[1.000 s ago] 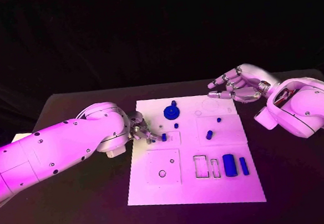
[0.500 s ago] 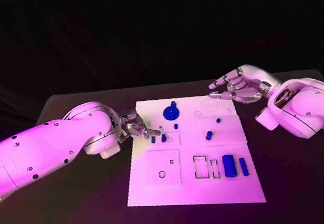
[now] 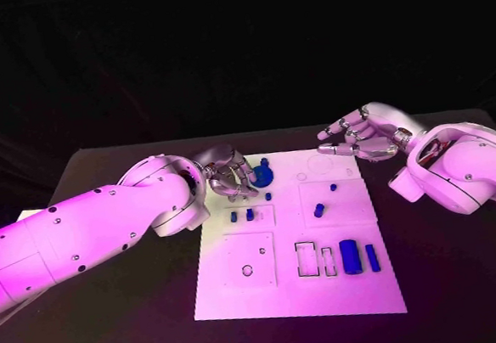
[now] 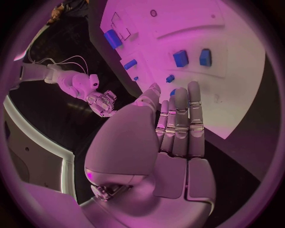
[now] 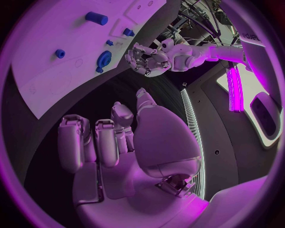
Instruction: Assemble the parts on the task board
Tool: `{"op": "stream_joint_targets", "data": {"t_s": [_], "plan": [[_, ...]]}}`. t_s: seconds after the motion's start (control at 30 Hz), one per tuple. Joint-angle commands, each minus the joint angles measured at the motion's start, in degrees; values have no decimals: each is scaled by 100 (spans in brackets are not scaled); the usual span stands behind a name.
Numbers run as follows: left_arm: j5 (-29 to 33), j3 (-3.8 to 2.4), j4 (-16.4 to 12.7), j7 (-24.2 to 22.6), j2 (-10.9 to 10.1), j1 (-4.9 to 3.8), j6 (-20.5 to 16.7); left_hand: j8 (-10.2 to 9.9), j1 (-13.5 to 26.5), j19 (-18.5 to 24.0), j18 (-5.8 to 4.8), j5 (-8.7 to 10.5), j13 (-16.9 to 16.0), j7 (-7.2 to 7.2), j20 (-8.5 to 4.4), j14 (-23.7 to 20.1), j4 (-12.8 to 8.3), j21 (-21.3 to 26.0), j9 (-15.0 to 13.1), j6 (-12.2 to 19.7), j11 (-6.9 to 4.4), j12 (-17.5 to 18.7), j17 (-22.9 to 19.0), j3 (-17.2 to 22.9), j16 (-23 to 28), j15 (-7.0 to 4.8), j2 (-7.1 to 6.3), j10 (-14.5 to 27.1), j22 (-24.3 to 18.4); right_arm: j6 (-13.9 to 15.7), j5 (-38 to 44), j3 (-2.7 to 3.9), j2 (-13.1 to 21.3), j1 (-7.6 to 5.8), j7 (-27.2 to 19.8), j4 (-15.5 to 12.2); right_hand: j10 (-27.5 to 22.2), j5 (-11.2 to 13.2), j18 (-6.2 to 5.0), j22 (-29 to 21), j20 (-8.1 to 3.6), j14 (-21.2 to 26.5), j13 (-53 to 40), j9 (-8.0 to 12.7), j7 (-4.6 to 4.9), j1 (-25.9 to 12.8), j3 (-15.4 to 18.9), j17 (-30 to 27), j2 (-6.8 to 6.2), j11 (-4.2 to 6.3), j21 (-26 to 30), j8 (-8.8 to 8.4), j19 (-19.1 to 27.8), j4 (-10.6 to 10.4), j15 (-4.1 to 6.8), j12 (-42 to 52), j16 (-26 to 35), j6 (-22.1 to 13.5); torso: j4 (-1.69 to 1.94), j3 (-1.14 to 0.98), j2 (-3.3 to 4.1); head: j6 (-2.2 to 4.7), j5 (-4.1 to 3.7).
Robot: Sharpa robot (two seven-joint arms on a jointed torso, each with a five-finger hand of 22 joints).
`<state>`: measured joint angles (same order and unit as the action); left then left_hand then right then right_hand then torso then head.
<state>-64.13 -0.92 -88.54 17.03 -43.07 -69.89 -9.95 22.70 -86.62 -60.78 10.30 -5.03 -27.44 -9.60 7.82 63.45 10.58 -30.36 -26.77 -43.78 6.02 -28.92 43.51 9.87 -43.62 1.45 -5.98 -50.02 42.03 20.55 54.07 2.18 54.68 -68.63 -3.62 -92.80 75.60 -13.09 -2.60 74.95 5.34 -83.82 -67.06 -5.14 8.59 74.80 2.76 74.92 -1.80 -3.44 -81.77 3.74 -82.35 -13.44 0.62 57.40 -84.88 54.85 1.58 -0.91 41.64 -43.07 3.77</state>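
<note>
The white task board (image 3: 293,302) lies mid-table. On it are a round blue gear (image 3: 262,171), two small blue pieces (image 3: 240,216) side by side, a slanted blue peg (image 3: 319,210) and two long blue bars (image 3: 359,255). My left hand (image 3: 226,173) hovers over the board's far left corner beside the gear, fingers extended and empty; in the left wrist view its fingers (image 4: 181,121) lie straight above the board (image 4: 237,47). My right hand (image 3: 360,133) hangs off the board's far right corner, fingers loosely curved, holding nothing. In the right wrist view the gear (image 5: 104,59) shows near the left hand (image 5: 145,59).
Empty rectangular slots (image 3: 317,258) and a square plate with a hole (image 3: 248,261) mark the board's near half. Black tabletop (image 3: 120,325) surrounds the board. My left arm (image 3: 96,230) lies across the table's left side.
My left hand has moved level from the board's left edge toward the gear at the far side, uncovering two small blue pieces. The right hand has barely moved.
</note>
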Motion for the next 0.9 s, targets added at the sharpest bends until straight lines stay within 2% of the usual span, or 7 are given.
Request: {"op": "stream_joint_targets", "data": {"t_s": [0.03,0.1,0.2,0.3,0.37,0.57,0.9], "plan": [[-1196,29,172,-913,204,15,-271,-397,-63,-233,-2,104,543,61,-36,233,9,65,467,-149,-47,424,-178,123,46,-31,-112,-153,-109,-49,5,0,-16,4,-26,5,-44,-37,-58,97,9,-435,5,-5,4,10,24,780,33,-16,19,9,39,5,6,-12,36,18,-6,6,4,12,-21],[-1559,55,285,-1020,343,29,-260,-617,-93,-403,21,91,879,112,-86,397,-16,84,736,-316,-28,654,-277,198,46,-53,-144,-333,-161,-48,5,0,-25,4,-29,10,-46,-39,-58,95,9,-435,7,-5,4,12,26,780,35,-16,21,9,40,5,6,-15,36,17,-6,6,6,24,-41],[-2007,102,448,-1102,527,45,-229,-847,-90,-722,12,93,1294,121,-133,762,-56,8,1041,-624,-86,951,-258,285,-176,-87,-198,-566,-160,-49,5,-1,-38,6,-35,16,-47,-40,-59,94,9,-435,8,-5,4,14,27,781,36,-16,22,9,41,4,6,-17,36,17,-7,4,5,31,-55],[-2352,137,611,-1061,683,55,-70,-1027,-51,-1090,8,91,1589,138,-182,1418,-78,-229,1249,-816,-89,1202,737,377,-1305,-116,-260,-720,-24,-50,5,-1,-46,8,-37,19,-47,-40,-59,94,9,-435,8,-5,4,14,27,781,36,-16,22,9,41,4,6,-17,36,17,-5,3,5,35,-65],[-2492,155,698,-1033,755,58,12,-1108,-13,-1268,-42,89,1726,124,-184,1572,-87,-558,1345,-922,-83,1327,1061,417,-1674,-113,-293,-772,246,-49,5,-2,-48,9,-37,20,-47,-40,-59,94,9,-435,8,-5,4,14,27,781,36,-16,22,9,41,4,6,-17,36,17,-5,1,5,32,-68],[-2743,193,974,-974,990,75,263,-1338,105,-1971,-324,90,2061,145,-221,2106,-116,-2338,1607,-1206,-115,1608,2343,566,-2988,-146,-342,-1095,1736,-50,5,-2,-60,11,-40,22,-48,-44,-59,92,9,-436,8,-5,4,20,30,783,40,-16,23,10,42,4,6,-15,35,17,-4,3,6,28,-81],[-2921,201,1111,-780,1139,84,590,-1469,185,-2226,-463,92,2239,159,-252,2227,-153,-3200,1752,-1395,-137,1811,2476,707,-3226,-179,-365,-1331,2482,-54,7,-2,-71,13,-43,27,-48,-45,-59,92,9,-436,8,-5,4,21,31,783,41,-16,24,10,42,4,6,-15,34,17,1,-1,-2,5,-74]]}}
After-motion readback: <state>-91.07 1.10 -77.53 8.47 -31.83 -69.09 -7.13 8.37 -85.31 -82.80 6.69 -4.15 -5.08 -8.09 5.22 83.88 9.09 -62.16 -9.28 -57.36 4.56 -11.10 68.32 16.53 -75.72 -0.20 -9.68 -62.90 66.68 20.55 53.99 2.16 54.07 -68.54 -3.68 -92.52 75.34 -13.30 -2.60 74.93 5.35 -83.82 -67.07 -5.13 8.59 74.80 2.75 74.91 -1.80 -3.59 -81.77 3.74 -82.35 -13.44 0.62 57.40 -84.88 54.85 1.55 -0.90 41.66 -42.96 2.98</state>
